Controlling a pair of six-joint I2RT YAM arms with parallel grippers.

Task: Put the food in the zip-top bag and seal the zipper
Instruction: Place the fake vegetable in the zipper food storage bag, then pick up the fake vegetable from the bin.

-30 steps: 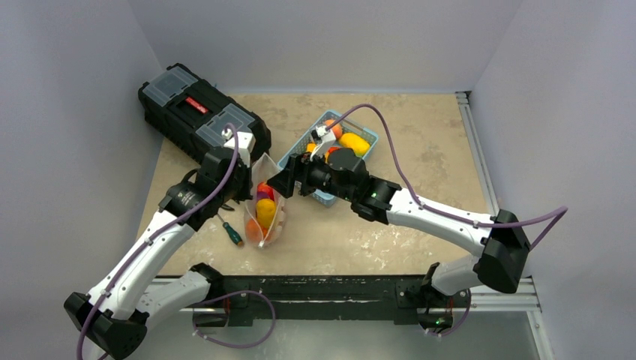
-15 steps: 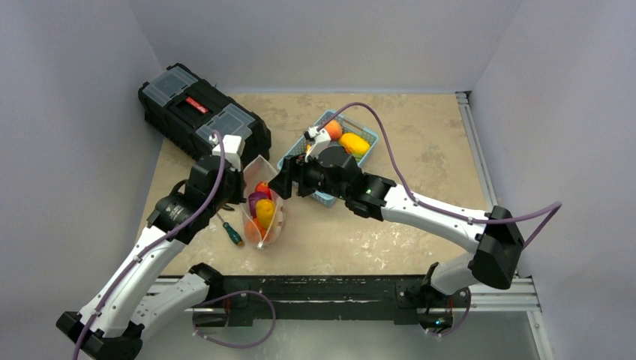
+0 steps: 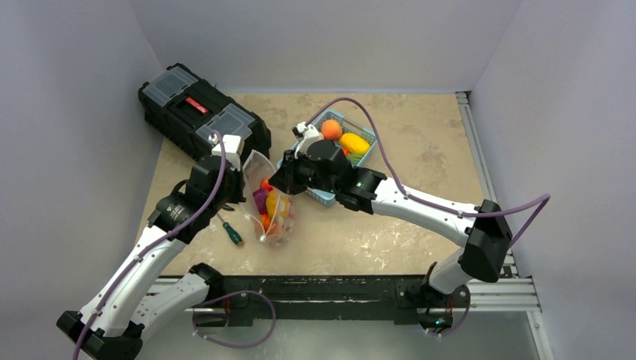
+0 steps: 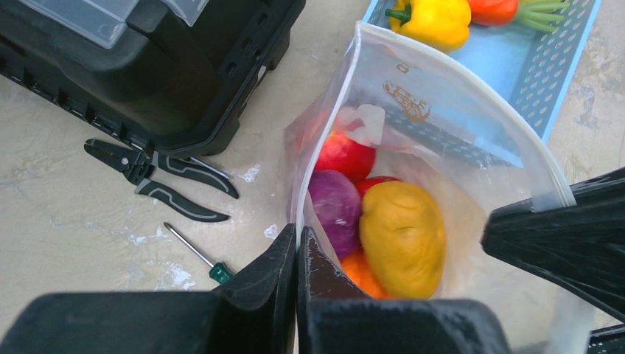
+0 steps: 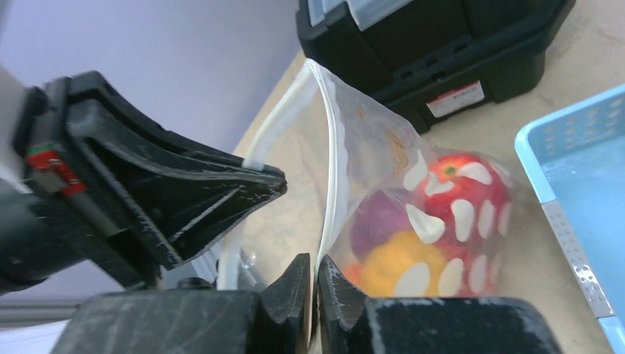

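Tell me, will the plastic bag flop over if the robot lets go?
Probably yes: the bag looks like thin, crinkly film, and its rim is pinched by the left end effector and right end effector. The food piled inside likely makes it sag and feel heavy at the bottom.

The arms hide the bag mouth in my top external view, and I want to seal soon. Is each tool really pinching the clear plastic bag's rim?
Observer: Left wrist view: the left tool is shut on one rim strip of the clear crinkly zip-top bag.
Operator: And the right?
Observer: Right wrist view: the right tool is shut on the other strip, the mouth spread open between them.
Operator: Anything hidden under the left arm?
Observer: Black-handled pliers lie beside the black toolbox.
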